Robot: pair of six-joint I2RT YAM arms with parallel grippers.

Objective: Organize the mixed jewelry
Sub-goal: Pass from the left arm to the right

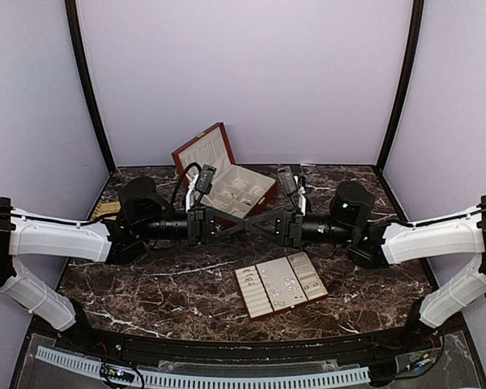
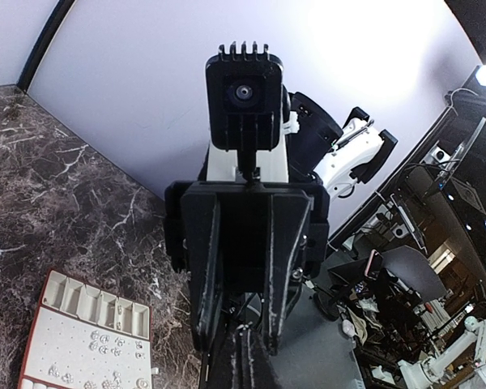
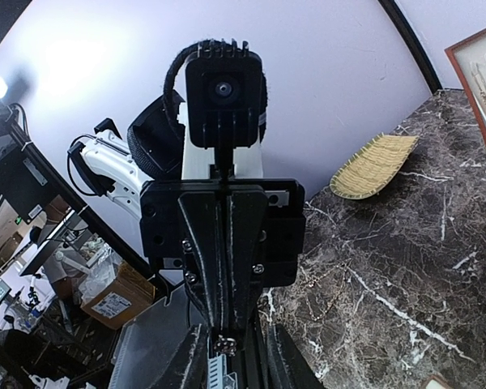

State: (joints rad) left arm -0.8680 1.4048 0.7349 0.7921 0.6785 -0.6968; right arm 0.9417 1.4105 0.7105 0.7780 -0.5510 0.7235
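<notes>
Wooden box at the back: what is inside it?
The wooden box stands open, lid up, showing cream-lined compartments; anything in them is too small to identify. The arms cover its near-left part, hiding what lies there.

Dark marble table (image 1: 146,292) carries a cream slotted tray (image 1: 263,305); an open wooden box (image 1: 204,152); a woven dish (image 3: 373,166).

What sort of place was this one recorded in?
Most likely a robotics lab workcell: a marble-patterned table boxed in by plain lilac panels, with a cardboard box and what looks like another robot arm beyond it in the wrist views.
</notes>
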